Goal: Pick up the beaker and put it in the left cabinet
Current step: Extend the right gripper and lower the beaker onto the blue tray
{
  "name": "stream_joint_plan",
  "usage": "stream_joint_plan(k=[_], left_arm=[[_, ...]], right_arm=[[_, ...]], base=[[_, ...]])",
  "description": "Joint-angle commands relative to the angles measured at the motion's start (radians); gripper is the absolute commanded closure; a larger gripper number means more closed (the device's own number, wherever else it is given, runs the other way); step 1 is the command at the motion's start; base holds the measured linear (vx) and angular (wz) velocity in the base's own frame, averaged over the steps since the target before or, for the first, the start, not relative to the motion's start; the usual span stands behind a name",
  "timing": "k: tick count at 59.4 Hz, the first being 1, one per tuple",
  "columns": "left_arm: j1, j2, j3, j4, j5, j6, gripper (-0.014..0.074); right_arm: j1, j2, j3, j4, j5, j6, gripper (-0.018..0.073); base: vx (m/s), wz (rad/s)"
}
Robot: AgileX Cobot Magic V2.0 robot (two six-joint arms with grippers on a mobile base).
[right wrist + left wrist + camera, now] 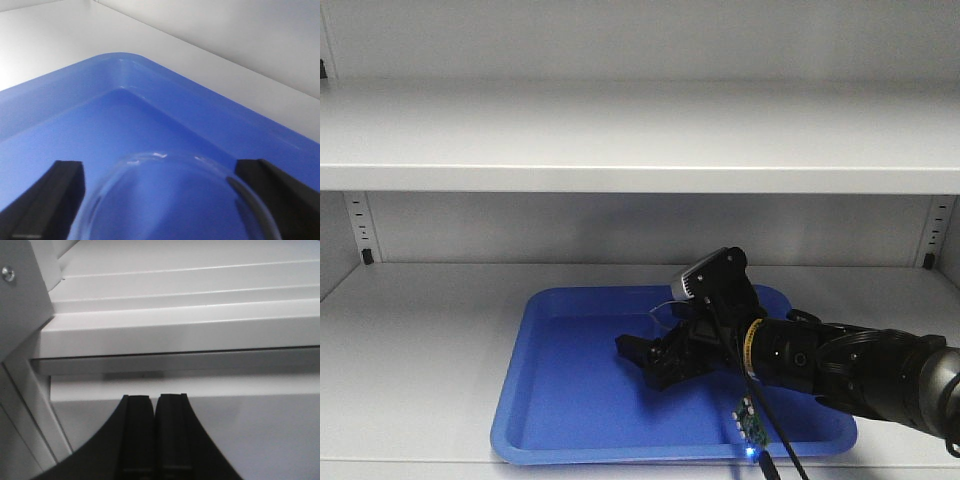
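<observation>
right gripper [160, 200] spread around beaker [175, 200]; over blue tray [570, 400] | left gripper [155, 405] clenched

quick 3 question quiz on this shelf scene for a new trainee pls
1. True or false: the right hand is over the blue tray.
2. What lies between the right hand's fingers?
A. a flask
B. the beaker
C. a bin
3. Fill in: the left hand is ____.

Key
1. True
2. B; fingers spread either side of its rim, contact unclear
3. Shut, holding nothing
</observation>
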Motion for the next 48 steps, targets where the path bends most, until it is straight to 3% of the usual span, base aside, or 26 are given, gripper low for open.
stream_joint_plan(k=[1, 30, 38, 48], left_arm=[[-0.005, -0.01, -0.015, 0.003, -0.075, -0.004, 0.0593], [-0.005, -0.01, -0.015, 0.003, -0.075, -0.004, 0.0593], [-0.005, -0.01, -0.015, 0.003, -0.075, -0.004, 0.0593], [-0.005, -0.01, -0.015, 0.003, -0.075, -0.004, 0.0593]], right_arm=[[-0.004, -0.063, -0.033, 0.032, -0.029, -0.008, -0.0127], [-0.004, -0.171, -0.033, 0.031, -0.019, -0.057, -0.006], [-0.004, -0.193, -0.031, 0.03, 0.046, -0.034, 0.0086], [-0.004, -0.232, -0.028, 0.014, 0.127, 0.116, 0.0452]], base=[[0.0, 0.0], [0.0, 0.0], [0.0, 0.0], [0.0, 0.0]])
